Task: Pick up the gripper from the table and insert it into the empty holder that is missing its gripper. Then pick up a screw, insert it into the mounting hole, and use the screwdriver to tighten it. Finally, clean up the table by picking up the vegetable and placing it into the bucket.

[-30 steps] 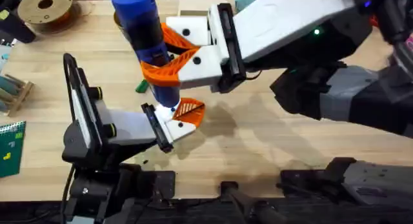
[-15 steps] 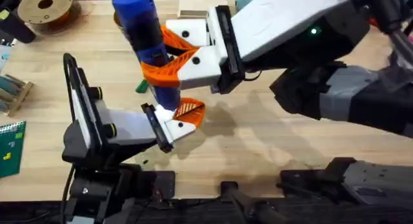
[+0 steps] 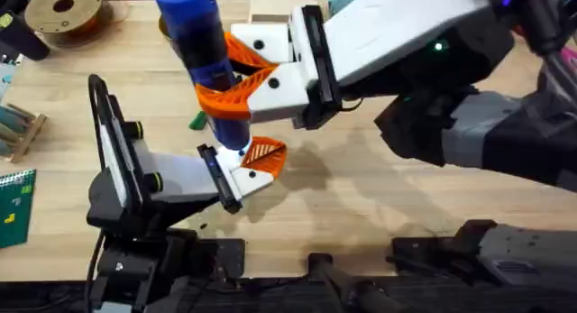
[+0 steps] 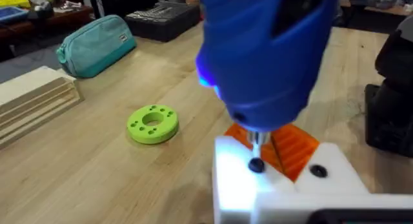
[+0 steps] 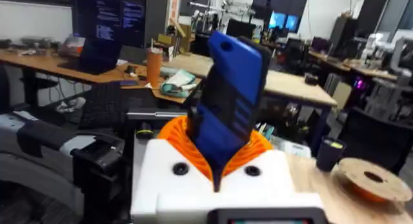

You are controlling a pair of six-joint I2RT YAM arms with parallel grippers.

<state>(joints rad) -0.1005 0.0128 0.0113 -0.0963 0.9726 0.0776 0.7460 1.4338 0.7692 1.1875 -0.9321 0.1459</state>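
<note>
Upright, unlabelled screwdriver (image 3: pixel 206 65) between right gripper (image 3: pixel 236 78) jaws.

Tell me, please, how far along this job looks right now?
Done: the orange gripper sits on the holder. In hand: the right gripper presses the screwdriver, its bit on a screw in the mounting hole. Left: the vegetable lies on the table, unbucketed.

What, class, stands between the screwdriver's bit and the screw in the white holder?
Nothing visible. In the left wrist view the screwdriver, held by the right gripper, has its bit right on the screw in the holder.
</note>
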